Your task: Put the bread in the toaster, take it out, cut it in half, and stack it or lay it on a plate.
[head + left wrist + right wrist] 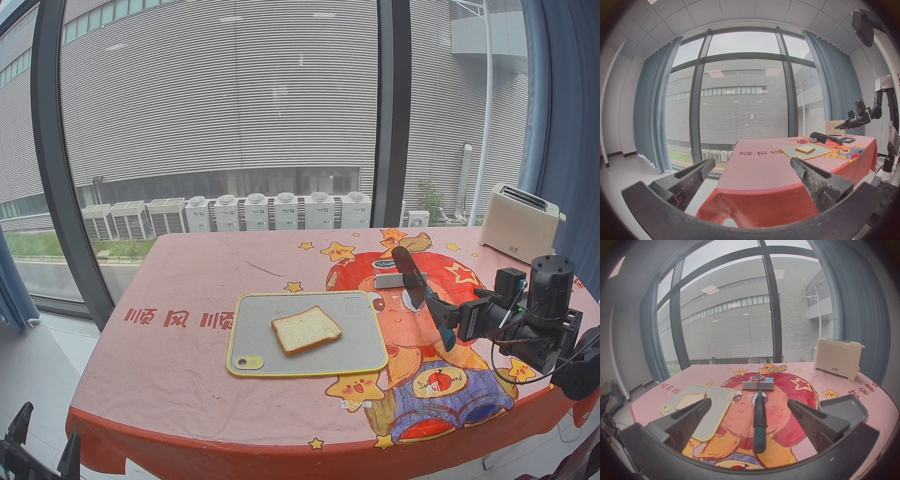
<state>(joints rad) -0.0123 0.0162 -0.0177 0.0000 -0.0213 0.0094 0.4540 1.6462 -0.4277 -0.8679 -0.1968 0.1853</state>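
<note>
Bread [306, 329] first — found it lying flat on the grey, yellow-rimmed cutting board [356, 353] in the middle of the counter [187, 375], well apart from both pairs of fingers. Saw the right gripper [440, 309] off to the board's right, hanging over the teal handle of the knife [414, 281] without touching it, fingers [690, 415] spread wide and holding nothing. Made out the knife standing on its edge in a small grey holder [389, 281], black blade toward the window. Spotted the left gripper [50, 425] low beside the counter's near left corner, far from the slice — likewise wide open and empty. Noted a single square slice, whole and uncut: pale crumb, thin tan crust all round, turned askew to the board's edges. Saw the toaster [522, 222] at the counter's far right corner, cream-coloured, slots upward, well apart from the bread. Picked out a dark tray [845, 407] on the counter beyond the knife, toward the right edge.
</note>
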